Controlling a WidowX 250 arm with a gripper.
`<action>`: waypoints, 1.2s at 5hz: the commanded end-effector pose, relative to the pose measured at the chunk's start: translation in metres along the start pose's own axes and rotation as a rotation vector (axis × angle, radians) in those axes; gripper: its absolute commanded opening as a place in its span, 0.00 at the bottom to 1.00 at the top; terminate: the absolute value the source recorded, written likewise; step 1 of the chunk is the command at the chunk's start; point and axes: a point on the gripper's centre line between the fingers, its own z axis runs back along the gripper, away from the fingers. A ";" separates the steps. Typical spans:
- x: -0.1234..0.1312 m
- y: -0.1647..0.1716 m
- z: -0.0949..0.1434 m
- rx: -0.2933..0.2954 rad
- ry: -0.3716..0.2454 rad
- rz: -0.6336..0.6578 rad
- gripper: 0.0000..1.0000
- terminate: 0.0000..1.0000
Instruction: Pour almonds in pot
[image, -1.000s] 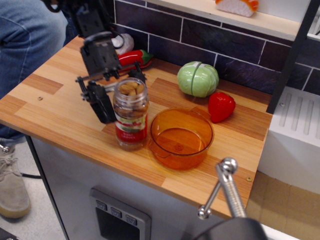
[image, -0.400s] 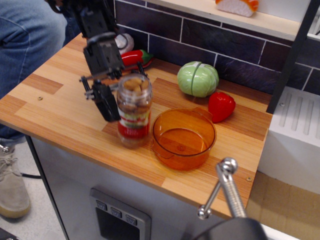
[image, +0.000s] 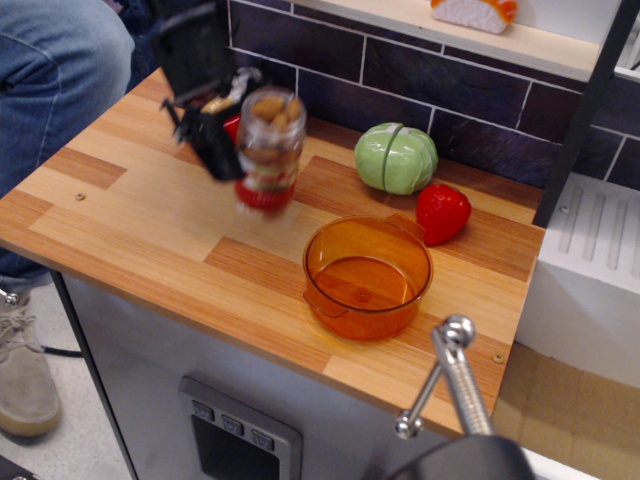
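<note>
jar of almonds (image: 268, 150) — above counter (image: 130, 220) | pot (image: 367, 277) — right, nearer

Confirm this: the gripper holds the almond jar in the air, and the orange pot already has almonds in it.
Wrong on the pot. The gripper does hold the almond jar aloft, but observation.image shows the orange pot empty; the almonds are all in the jar.

Brown almonds (image: 271, 108), red-labelled clear jar (image: 268, 150), translucent orange pot (image: 367, 277), black claw (image: 225, 140), green cabbage (image: 395, 157).
</note>
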 end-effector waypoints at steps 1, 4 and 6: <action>-0.034 -0.019 0.038 -0.188 -0.299 -0.109 0.00 0.00; -0.055 -0.025 0.033 -0.331 -0.644 -0.273 0.00 0.00; -0.069 -0.018 0.014 -0.455 -0.812 -0.434 0.00 0.00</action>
